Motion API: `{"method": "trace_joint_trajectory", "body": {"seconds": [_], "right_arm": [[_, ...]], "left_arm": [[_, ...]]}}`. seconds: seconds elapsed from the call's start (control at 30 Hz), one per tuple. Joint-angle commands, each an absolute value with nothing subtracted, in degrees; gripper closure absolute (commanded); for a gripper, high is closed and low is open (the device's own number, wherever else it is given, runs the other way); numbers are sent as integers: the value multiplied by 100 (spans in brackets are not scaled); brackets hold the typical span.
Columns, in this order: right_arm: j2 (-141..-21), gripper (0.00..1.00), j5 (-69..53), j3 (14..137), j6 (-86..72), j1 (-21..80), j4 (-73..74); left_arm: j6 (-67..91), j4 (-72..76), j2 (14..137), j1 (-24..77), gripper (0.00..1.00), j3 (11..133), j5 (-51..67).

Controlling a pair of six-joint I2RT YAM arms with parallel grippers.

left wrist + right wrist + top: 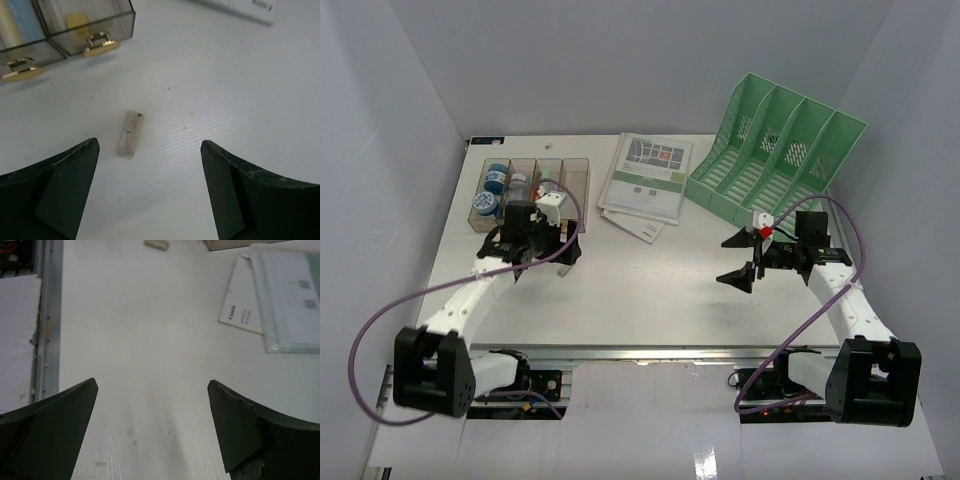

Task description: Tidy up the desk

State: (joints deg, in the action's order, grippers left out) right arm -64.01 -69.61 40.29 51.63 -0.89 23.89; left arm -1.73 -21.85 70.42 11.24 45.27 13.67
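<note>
The desk [640, 295] is a wide white tabletop with a metal rail [650, 352] along its front edge. My left gripper [533, 255] hovers just in front of the smoky clear tray [532, 176], jaws open and empty. In the left wrist view a small off-white bar [130, 132] lies flat on the desk, just ahead of the left gripper [150, 147] and nearer its left finger. My right gripper [733, 258] is open over bare desk at centre right, pointing left. In its own view the right gripper [152, 390] holds nothing.
Stacked booklets [645, 180] lie at the back centre, also seen as booklets [280, 295]. A green four-slot file rack [775, 150] stands at the back right. The tray holds blue-capped items [492, 190] and has gold handles on its front. The rail [47, 325] runs along the left of the right wrist view.
</note>
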Motion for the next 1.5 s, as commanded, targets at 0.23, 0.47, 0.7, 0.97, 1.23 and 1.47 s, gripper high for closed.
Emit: {"method": "trace_joint_trajectory", "body": {"seconds": [0.23, 0.47, 0.7, 0.97, 1.23, 1.47], "right_arm": [[-8124, 10, -5504, 5560, 9328, 3151, 4480], [-10904, 6, -4990, 8912, 8711, 4225, 5089], [-13270, 6, -5101, 11611, 6873, 4875, 4582], [-13904, 7, -4532, 11925, 4755, 5238, 2664], [-14322, 7, -4200, 12236, 4300, 5247, 2229], [-14469, 14, -4117, 12223, 4279, 5253, 2238]], "left_arm": [[993, -1447, 3188, 1103, 2, 3276, 591], [1161, -1628, 2436, 1104, 2, 3318, -167], [1295, -1927, 1600, 1099, 2, 3388, -1440], [1345, -1872, 907, 1099, 2, 3312, -1562], [1327, -1887, 976, 1099, 2, 3346, -1440], [1334, -1883, 999, 1099, 2, 3340, -1394]]}}
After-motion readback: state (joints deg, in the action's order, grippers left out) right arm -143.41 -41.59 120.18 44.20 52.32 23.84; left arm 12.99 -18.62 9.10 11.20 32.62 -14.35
